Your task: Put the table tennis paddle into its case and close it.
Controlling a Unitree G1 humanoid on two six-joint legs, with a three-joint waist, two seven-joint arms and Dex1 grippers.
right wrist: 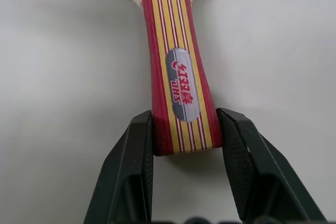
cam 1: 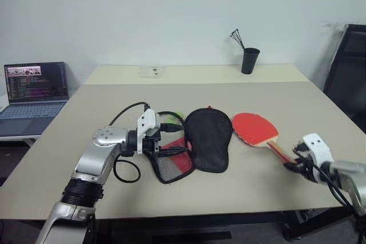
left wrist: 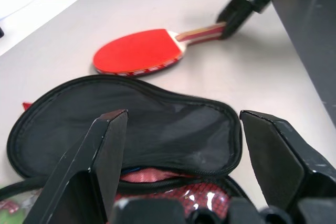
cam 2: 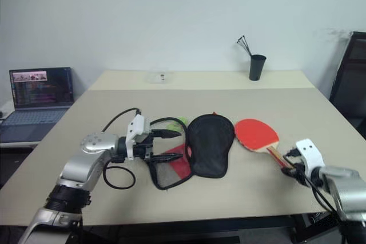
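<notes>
- Right gripper (right wrist: 184, 145) clamped on paddle (cam 1: 255, 127) handle end, paddle flat on table (cam 1: 171, 187).
- Left gripper (left wrist: 178, 145) spread wide at open case (cam 1: 209, 137).

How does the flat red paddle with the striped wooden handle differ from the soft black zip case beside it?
The flat red paddle with the striped wooden handle lies flat and rigid; the soft black zip case is limp, with its flap open. The right gripper is shut on the paddle's handle; the left gripper stands open at the case. Both rest on the beige table.
</notes>
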